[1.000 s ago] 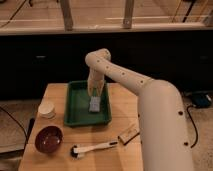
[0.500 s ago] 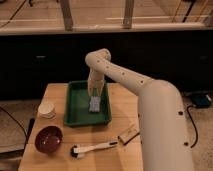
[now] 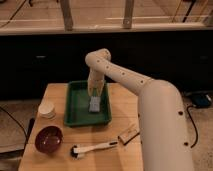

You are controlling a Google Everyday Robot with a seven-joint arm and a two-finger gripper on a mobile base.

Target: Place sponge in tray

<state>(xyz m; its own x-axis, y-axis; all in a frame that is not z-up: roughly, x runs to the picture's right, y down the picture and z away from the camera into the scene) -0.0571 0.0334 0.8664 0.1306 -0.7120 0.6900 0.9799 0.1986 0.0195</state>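
We note the tool [image 3: 95, 93] low inside the green tray [image 3: 76, 102], meeting the top of the grey sponge [image 3: 94, 105]. We cannot tell its grip. The sponge sits within the tray walls, directly beneath the tool. A red bowl [image 3: 48, 139] is on the bench [image 3: 54, 93], left of the tool.

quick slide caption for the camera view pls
Robot's hand hangs directly above the grey rectangular sponge in the green plastic tray on the wooden table.

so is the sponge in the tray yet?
In. The sponge is within the green tray rim; the pincer is right above it. Released or not: cannot tell.
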